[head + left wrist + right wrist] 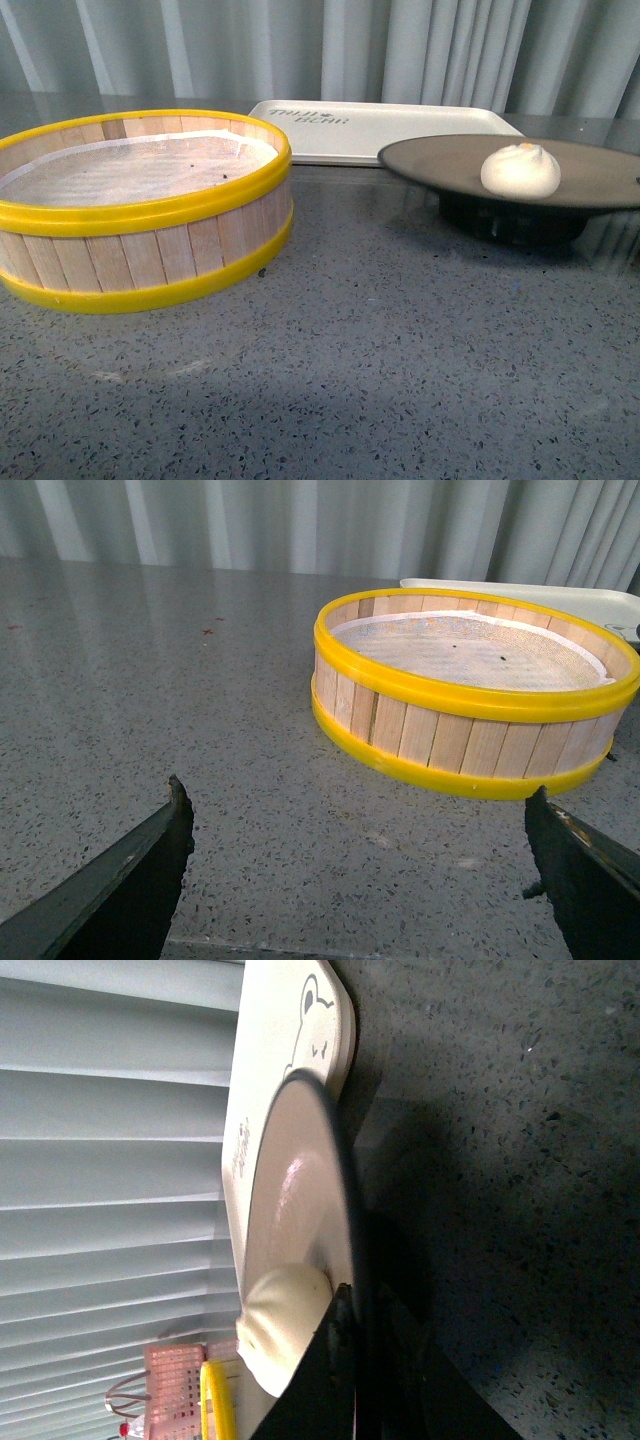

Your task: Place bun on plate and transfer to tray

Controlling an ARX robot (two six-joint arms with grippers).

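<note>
Bun on plate, right pincer seemingly tight on rim, tray behind

The small round white steamed bun sits on the wide tan black-rimmed plate, at the right of the grey speckled table. The rectangular off-white plastic tray lies just behind this plate. The round yellow-rimmed wooden steamer basket stands at the left.

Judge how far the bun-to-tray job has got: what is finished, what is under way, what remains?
Done: the bun sits on the plate. In hand: the right gripper appears closed on the plate's rim beside the bun. Still to do: the plate stands in front of the tray, not on it, so the transfer remains. The left gripper hangs open near the steamer basket, holding nothing.
</note>
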